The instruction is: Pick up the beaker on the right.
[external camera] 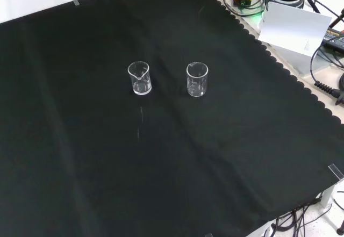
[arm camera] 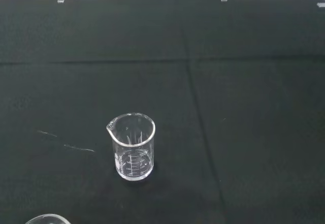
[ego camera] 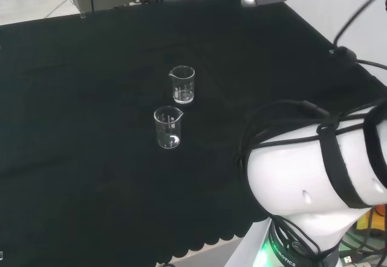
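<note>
- Arm: I see its white link point(ego camera: 314, 182) at the head view's lower right, wrapped in black cables, well apart from the glassware.
- Hand: I cannot tell whether it is spread or closed.
- Right beaker point(external camera: 196, 79): upright and empty on the table point(external camera: 161, 167), right of the pair in the front view.
- Left beaker point(external camera: 140, 78): upright, near it, not touching.

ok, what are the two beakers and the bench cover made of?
Beakers: clear and glossy, glass or plastic, can't tell which; the cloth shows through their walls and the rims glint. Cover: matte black cloth, with creases and a scalloped edge.
</note>
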Controlling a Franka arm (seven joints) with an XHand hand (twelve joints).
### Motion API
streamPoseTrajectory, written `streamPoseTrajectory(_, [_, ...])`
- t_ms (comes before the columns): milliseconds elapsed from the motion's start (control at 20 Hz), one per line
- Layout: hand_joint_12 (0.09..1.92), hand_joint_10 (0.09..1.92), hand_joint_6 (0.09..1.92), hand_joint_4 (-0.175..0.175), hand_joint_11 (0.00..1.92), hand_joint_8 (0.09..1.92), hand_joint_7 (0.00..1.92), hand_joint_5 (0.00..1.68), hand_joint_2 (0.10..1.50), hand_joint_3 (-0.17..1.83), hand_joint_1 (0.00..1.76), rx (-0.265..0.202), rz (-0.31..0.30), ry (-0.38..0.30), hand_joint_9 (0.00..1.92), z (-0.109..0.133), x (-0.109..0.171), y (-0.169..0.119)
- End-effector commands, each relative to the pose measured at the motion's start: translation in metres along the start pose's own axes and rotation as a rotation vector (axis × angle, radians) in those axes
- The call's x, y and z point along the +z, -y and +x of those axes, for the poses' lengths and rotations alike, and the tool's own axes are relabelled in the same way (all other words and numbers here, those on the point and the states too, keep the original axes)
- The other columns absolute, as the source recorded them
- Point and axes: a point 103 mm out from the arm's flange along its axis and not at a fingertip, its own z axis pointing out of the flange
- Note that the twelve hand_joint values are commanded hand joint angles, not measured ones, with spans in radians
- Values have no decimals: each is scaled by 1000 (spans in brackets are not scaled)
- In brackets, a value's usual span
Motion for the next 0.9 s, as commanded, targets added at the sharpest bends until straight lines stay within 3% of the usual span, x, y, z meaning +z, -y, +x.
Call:
streamPoseTrajectory(50, [1383,639,87,-13,0,443,12,240,1202,351,0,-20,16,-54,163,-21,49,-90])
streamPoseTrajectory(200, [1394,647,87,-13,14,469,30,247,1206,328,12,-27,35,-70,194,-28,73,-115])
streamPoseTrajectory(400, [1396,666,87,-17,33,513,86,248,1161,290,134,-37,50,-144,249,-36,108,-140])
streamPoseTrajectory(550, [1395,675,87,-19,46,540,118,252,1097,258,282,-61,73,-280,282,-40,132,-150])
streamPoseTrajectory(650, [1395,677,87,-19,55,557,141,257,1044,236,400,-85,92,-326,296,-41,147,-154])
streamPoseTrajectory(900, [1392,674,87,-20,66,579,157,276,952,208,561,-134,143,-343,309,-39,182,-158])
